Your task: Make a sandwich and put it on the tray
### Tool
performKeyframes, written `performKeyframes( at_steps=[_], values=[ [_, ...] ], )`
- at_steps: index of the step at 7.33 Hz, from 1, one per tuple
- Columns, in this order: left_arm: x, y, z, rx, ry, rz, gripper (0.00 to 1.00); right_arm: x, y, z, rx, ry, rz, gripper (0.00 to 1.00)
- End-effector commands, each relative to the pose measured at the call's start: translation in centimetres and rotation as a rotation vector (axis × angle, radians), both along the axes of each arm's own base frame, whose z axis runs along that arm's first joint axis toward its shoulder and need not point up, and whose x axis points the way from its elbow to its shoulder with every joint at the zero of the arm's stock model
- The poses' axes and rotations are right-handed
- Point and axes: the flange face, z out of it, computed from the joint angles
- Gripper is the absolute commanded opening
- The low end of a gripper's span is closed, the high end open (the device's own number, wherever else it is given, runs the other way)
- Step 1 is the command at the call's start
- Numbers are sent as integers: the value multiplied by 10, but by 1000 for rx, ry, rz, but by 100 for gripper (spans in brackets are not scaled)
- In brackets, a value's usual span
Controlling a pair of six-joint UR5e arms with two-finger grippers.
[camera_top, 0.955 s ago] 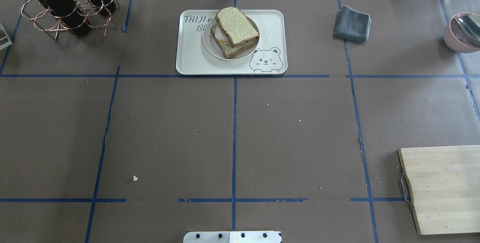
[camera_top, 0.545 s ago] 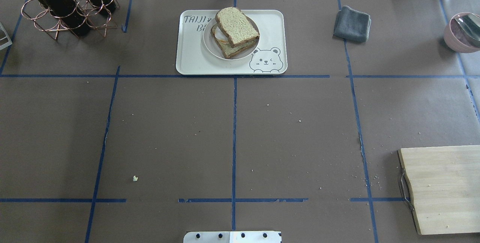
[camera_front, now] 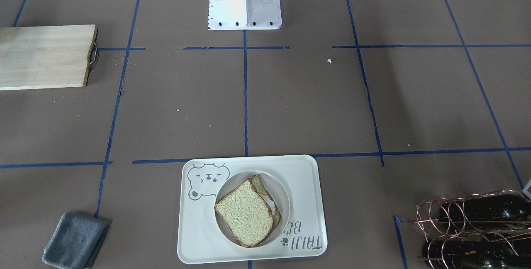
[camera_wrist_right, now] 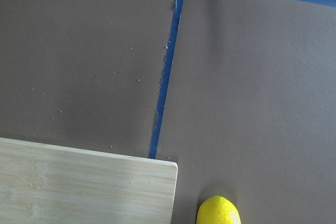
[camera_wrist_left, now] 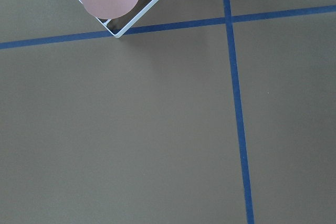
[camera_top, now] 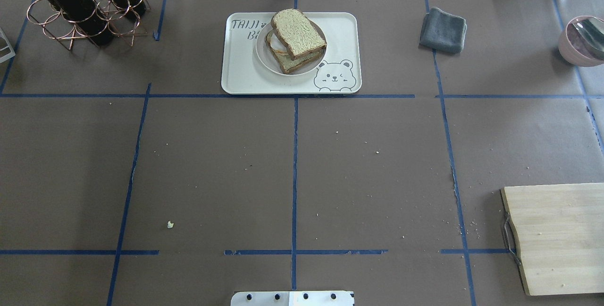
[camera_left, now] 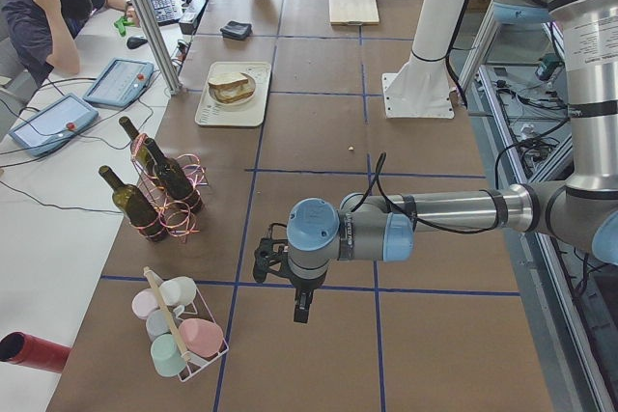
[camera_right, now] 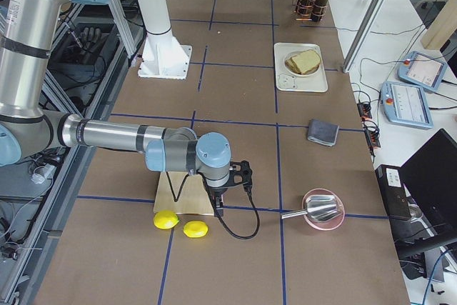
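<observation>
The sandwich [camera_top: 297, 37], two tan bread slices with a sliver of egg between them, lies on a small white plate [camera_top: 262, 58] on the cream bear tray [camera_top: 240, 77] at the table's far middle. It also shows in the front view [camera_front: 247, 213] on the tray [camera_front: 305, 177]. My left gripper [camera_left: 301, 311] shows only in the exterior left view, far from the tray and near a cup rack. My right gripper [camera_right: 216, 208] shows only in the exterior right view, over the cutting board's end. I cannot tell whether either is open or shut.
A copper rack with wine bottles [camera_top: 80, 6] stands at the far left. A grey cloth [camera_top: 443, 29] and a pink bowl [camera_top: 583, 41] lie at the far right. A wooden cutting board [camera_top: 561, 235] lies at the near right, with lemons [camera_right: 166, 220] beside it. A cup rack [camera_left: 179, 330] stands past the left end.
</observation>
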Motion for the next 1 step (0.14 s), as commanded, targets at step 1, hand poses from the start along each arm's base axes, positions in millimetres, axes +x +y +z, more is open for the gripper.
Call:
performKeyframes(
  at_steps=[1],
  values=[
    [1,0,2,-4,1,1,100,0,1,1,-3,0,0,100]
  ],
)
